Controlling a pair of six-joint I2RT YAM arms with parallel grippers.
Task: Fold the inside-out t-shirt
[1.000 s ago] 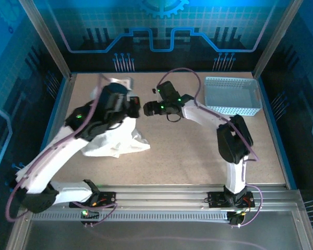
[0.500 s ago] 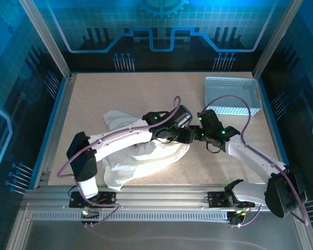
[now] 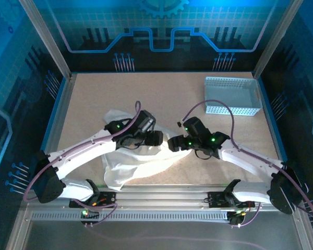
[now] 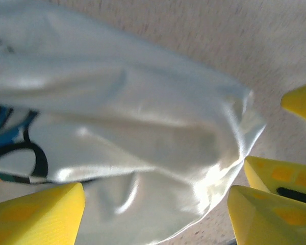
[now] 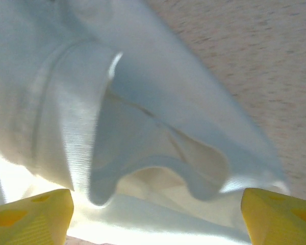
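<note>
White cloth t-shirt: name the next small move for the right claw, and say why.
Probably lower the right claw and close it on the curled cloth edge between its open yellow fingers. The white cloth t-shirt lies crumpled on the tan table, and the left claw is open too, holding nothing, so a fresh grip seems needed before spreading.

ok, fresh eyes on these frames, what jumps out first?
The crumpled white cloth t-shirt sprawls near-left on the tan speckled table, a blue-and-dark print showing in the left wrist view. Both arms bend inward and nearly meet over its right edge, the left gripper and right gripper open above the cloth, yellow fingers spread wide. A light blue-grey perforated plastic basket sits far right.
</note>
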